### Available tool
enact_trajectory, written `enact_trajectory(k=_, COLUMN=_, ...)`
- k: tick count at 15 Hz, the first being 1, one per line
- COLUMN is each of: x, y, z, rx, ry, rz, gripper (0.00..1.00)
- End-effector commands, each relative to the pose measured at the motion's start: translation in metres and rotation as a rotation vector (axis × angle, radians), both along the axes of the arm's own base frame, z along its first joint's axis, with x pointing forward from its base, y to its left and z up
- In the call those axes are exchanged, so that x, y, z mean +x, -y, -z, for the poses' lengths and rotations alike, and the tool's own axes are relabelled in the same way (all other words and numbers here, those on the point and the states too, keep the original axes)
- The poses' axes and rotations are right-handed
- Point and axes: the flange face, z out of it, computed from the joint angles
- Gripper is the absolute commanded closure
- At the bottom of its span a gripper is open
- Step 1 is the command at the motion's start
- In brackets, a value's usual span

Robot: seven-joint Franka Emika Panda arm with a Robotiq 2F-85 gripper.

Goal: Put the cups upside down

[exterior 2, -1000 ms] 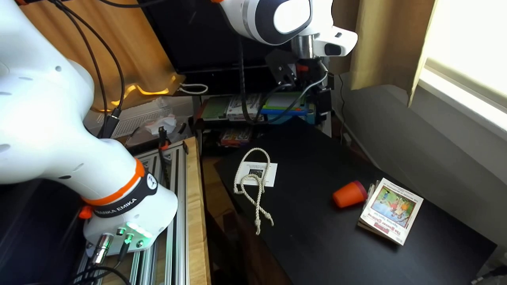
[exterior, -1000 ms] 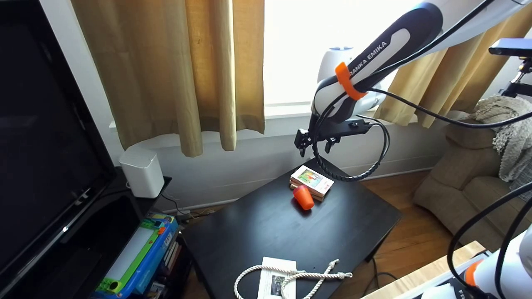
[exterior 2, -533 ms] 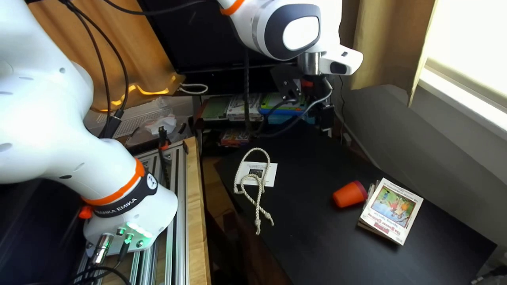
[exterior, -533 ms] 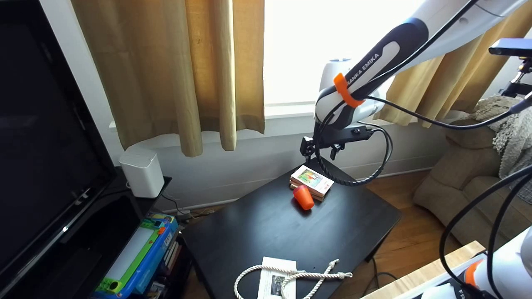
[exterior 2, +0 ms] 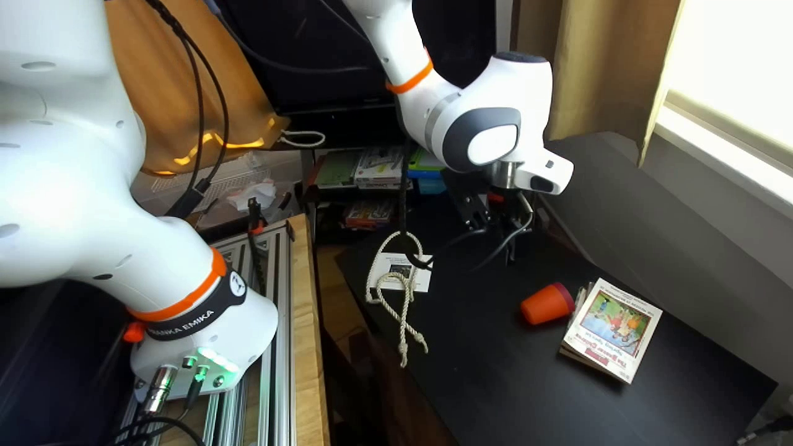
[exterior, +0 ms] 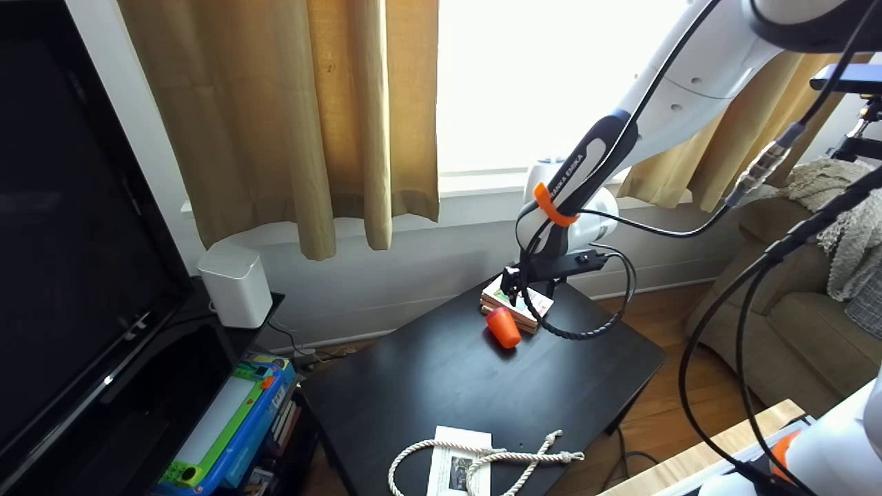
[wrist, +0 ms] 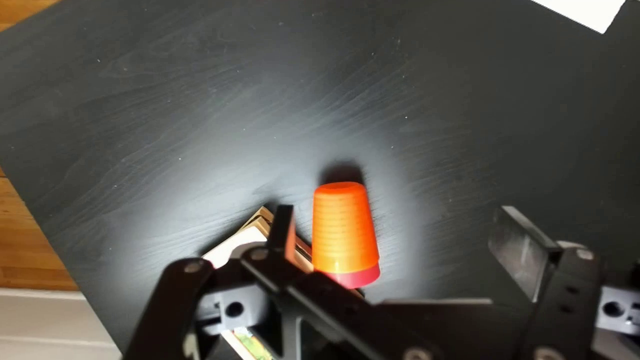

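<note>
"The gripper (wrist: 404, 241) spans the bottom of the wrist view. Holding anything?"

"Nothing. Its two jaws stand wide apart."

"And the orange cup (wrist: 345, 227)?"

"On its side on a black table (wrist: 150, 110), below center in that frame, red end pointing toward the bottom edge. In an exterior view it lies right of center, next to stacked books (exterior 2: 612, 328); contact is unclear."

"What lies in the foreground?"

"A pale rope (exterior: 530, 457) across a white printed item (exterior: 446, 470), bottom center in an exterior view."
</note>
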Motion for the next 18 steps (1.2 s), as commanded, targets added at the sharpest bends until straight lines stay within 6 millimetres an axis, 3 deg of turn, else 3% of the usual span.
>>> enact_trajectory(k=1, x=0.008, y=0.010, z=0.054, rx=0.022, ry=0.033, rz=-0.017, gripper=0.00)
enact_trajectory(k=3, x=0.009, y=0.011, z=0.079, rx=0.063, ry=0.007, rz=-0.009, gripper=0.00)
enact_trajectory(k=4, x=0.003, y=0.009, z=0.055, rx=0.027, ry=0.017, rz=-0.010, gripper=0.00)
enact_trajectory(k=6, x=0.005, y=0.012, z=0.074, rx=0.042, ry=0.000, rz=-0.008, gripper=0.00)
enact_trajectory(k=8, x=0.009, y=0.012, z=0.079, rx=0.046, ry=0.000, rz=-0.006, gripper=0.00)
enact_trajectory(k=12, x=0.034, y=0.041, z=0.112, rx=-0.099, ry=0.059, rz=0.058, gripper=0.00)
enact_trajectory(k=18, x=0.047, y=0.031, z=0.156, rx=-0.041, ry=0.098, rz=0.092, gripper=0.00)
